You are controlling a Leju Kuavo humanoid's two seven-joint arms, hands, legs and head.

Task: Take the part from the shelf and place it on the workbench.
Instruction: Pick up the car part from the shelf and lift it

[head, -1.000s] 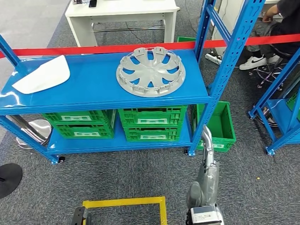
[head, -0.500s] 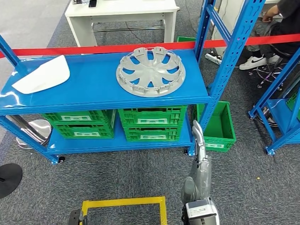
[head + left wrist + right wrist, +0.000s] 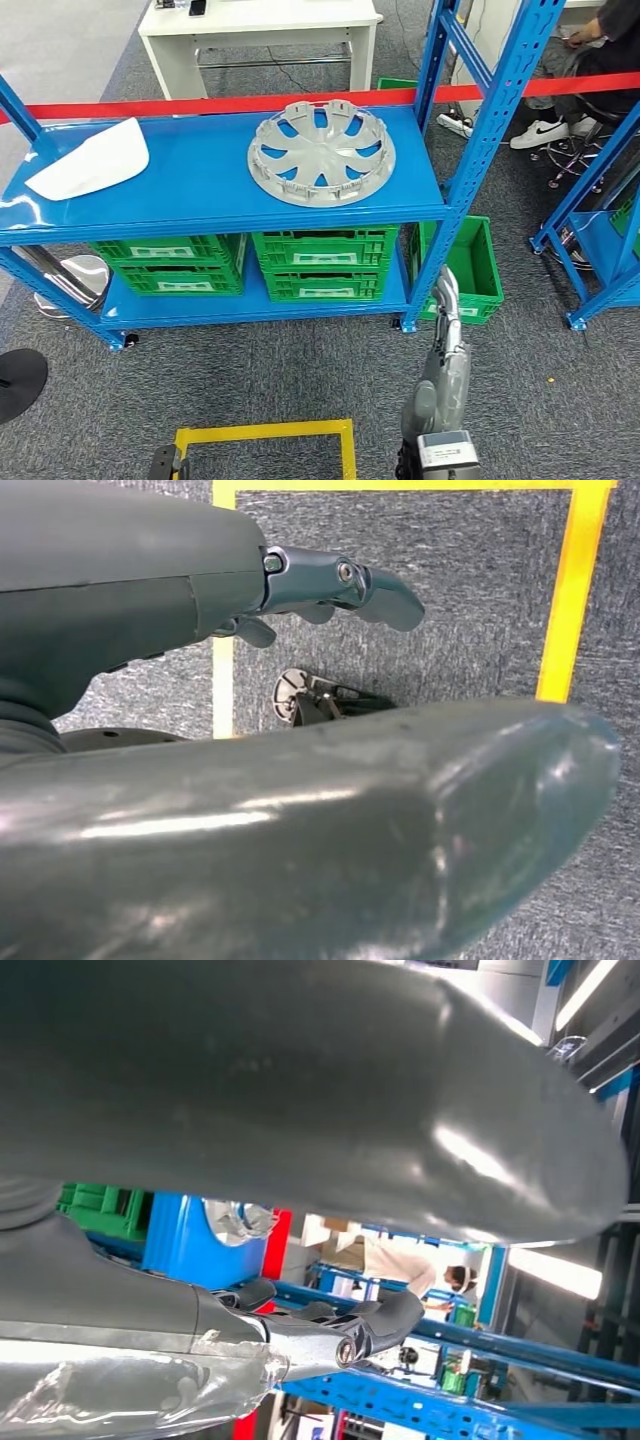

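The wheel cover (image 3: 322, 152) lies flat on the top board of the blue shelf (image 3: 189, 190), toward its right post. The right hand (image 3: 447, 318) is raised below that board, fingers straight and apart, holding nothing. The left hand (image 3: 332, 580) hangs over the floor, fingers apart and holding nothing.

My left hand (image 3: 167, 463) is cut off by the bottom edge of the head view, so there I can't tell how its fingers lie. The left wrist view has its thumb (image 3: 317, 830) blurred across most of the floor. The right hand's thumb (image 3: 302, 1090) does the same in the right wrist view, hiding much of the shelf (image 3: 177, 1235). A seated person (image 3: 604, 40) is cropped at the head view's top right corner. A white panel (image 3: 94, 160) lies near the shelf's left edge; I can't tell what it is.
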